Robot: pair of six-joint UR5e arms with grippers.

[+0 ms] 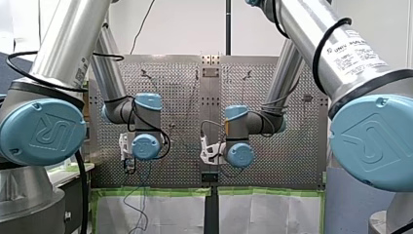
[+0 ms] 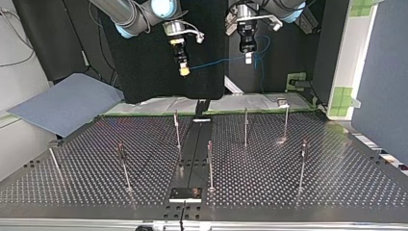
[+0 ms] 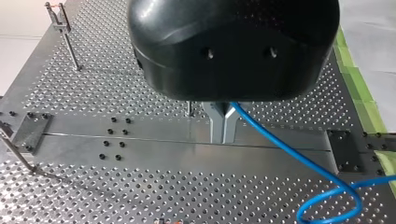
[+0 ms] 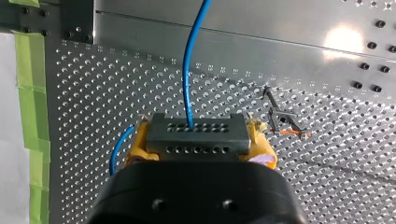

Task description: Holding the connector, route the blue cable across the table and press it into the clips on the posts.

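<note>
The rigid connector point(image 4: 196, 136) is clamped in the right gripper's point(image 4: 201, 142) yellow pads above the table point(image 2: 288, 183), and the light, limp cable point(image 3: 299, 158) is pinched nearby by the left gripper's point(image 3: 223, 127) closed fingers, where sag is judged best controlled.

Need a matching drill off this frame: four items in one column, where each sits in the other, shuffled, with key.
Items
1. connector
2. blue cable
3. posts
4. green tape

Places
A. upright on the perforated table
B. along the table's edge
C. clamped between the yellow pads of my right gripper
D. strung through the air between my right gripper and my left gripper

Pairs: 1-C, 2-D, 3-A, 4-B
</note>
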